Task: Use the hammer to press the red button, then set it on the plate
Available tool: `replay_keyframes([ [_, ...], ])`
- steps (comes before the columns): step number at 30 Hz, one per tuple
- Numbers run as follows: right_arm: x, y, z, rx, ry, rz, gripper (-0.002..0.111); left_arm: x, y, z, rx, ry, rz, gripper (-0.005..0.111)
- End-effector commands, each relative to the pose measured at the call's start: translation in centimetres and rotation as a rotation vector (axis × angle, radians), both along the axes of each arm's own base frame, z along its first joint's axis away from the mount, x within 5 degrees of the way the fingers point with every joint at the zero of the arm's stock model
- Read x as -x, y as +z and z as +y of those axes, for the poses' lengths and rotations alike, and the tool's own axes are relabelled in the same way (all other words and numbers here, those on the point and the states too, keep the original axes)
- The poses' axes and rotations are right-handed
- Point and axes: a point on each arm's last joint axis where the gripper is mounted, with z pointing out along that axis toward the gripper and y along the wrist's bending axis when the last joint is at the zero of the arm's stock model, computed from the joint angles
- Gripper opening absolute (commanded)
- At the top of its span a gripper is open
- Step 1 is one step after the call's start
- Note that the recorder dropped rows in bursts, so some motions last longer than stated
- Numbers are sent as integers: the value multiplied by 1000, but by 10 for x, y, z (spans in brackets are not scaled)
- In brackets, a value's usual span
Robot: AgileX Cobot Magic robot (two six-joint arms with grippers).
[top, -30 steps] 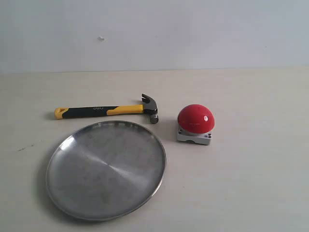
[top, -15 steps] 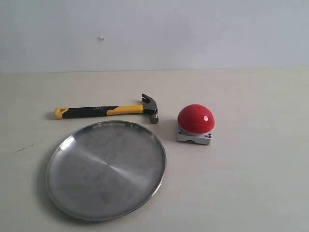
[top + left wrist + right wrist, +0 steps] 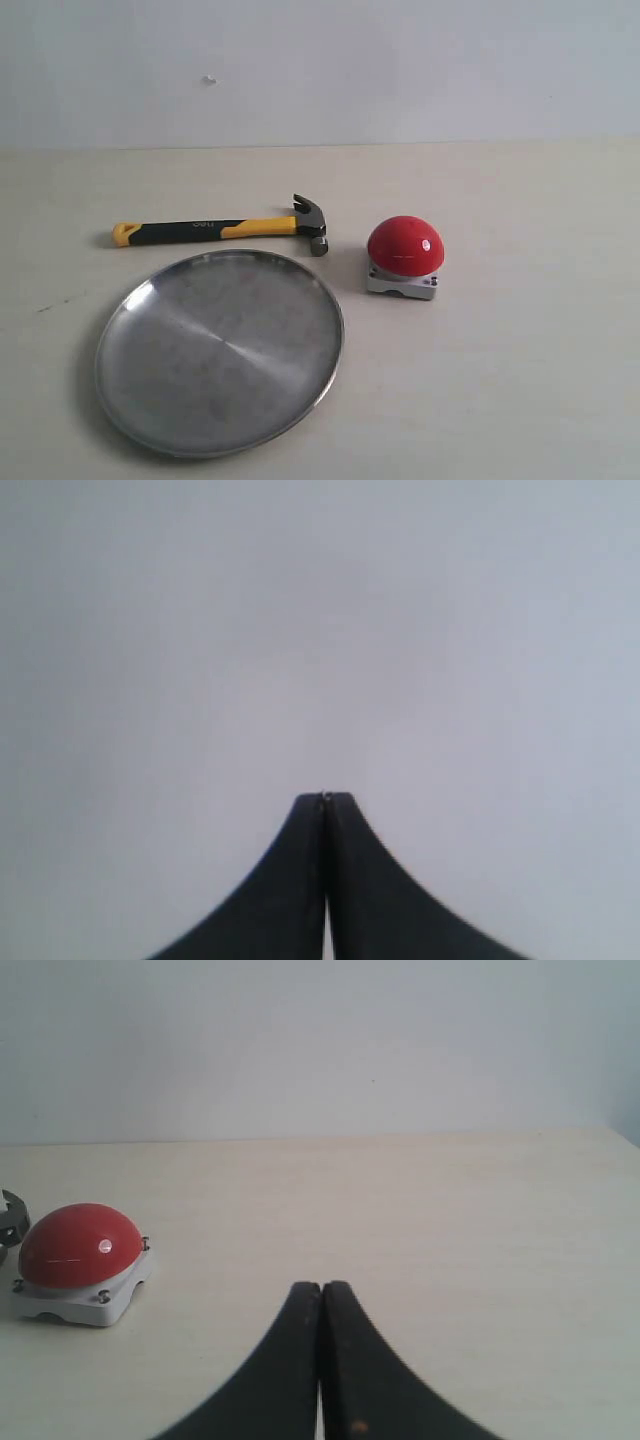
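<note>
The hammer (image 3: 225, 229) lies flat on the table, its yellow-and-black handle pointing left and its dark head at the right end. Just in front of it rests the plate (image 3: 130, 312), wide and silver, with nothing on it. The red button (image 3: 405, 245) on its grey base stands right of the hammer head, and it shows again in the right wrist view as the red button (image 3: 78, 1245). Neither arm appears in the exterior view. My left gripper (image 3: 325, 798) is shut and faces a blank pale surface. My right gripper (image 3: 321, 1286) is shut and empty, well above the table, apart from the button.
A pale wall (image 3: 320, 70) rises behind the light wooden table (image 3: 530, 330). A sliver of the hammer head (image 3: 10, 1215) shows at the edge of the right wrist view.
</note>
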Motion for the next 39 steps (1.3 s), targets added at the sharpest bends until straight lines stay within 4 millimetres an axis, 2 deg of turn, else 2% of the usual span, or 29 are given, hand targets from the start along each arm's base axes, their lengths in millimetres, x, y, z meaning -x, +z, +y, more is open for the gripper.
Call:
replay_keyframes([
  [1,0,-1,0,6,-6,-5,0,22,28,-4,29,-71,-386,0],
  [5,0,-1,0,6,-6,-5,0,35,39,-5,-7,-74,-566,0],
  [7,0,-1,0,6,-6,-5,0,41,57,-6,-67,-16,-603,0],
  [9,0,-1,0,8,-5,-5,0,36,83,-3,-111,59,-543,0],
  [12,0,-1,0,8,-5,-5,0,2,120,1,-153,108,-297,0],
  [14,0,-1,0,8,-5,-5,0,-37,137,2,-213,103,-114,0],
  [16,0,-1,0,8,-5,-5,0,-78,141,1,-322,94,52,0],
  [18,0,-1,0,8,-5,-5,0,-121,137,2,-379,61,212,0],
  [20,0,-1,0,8,-5,-5,0,-168,117,5,-373,19,403,0],
  [23,0,-1,0,8,-5,-5,0,-229,73,9,-344,-6,725,0],
  [26,0,-1,0,8,-5,-5,0,-270,27,4,-429,28,1087,0],
  [29,0,-1,0,6,-6,-5,0,-302,-6,-14,-562,20,1358,0],
  [31,0,-1,0,6,-6,-5,0,-316,-25,-31,-648,-52,1488,0],
  [33,0,-1,0,6,-6,-5,0,-327,-33,-54,-757,-191,1558,0],
  [36,0,-1,0,8,-5,-5,0,-342,-27,-87,-928,-373,1520,0],
  [39,0,-1,0,8,-5,-5,0,-353,-10,-118,-1050,-439,1423,0],
])
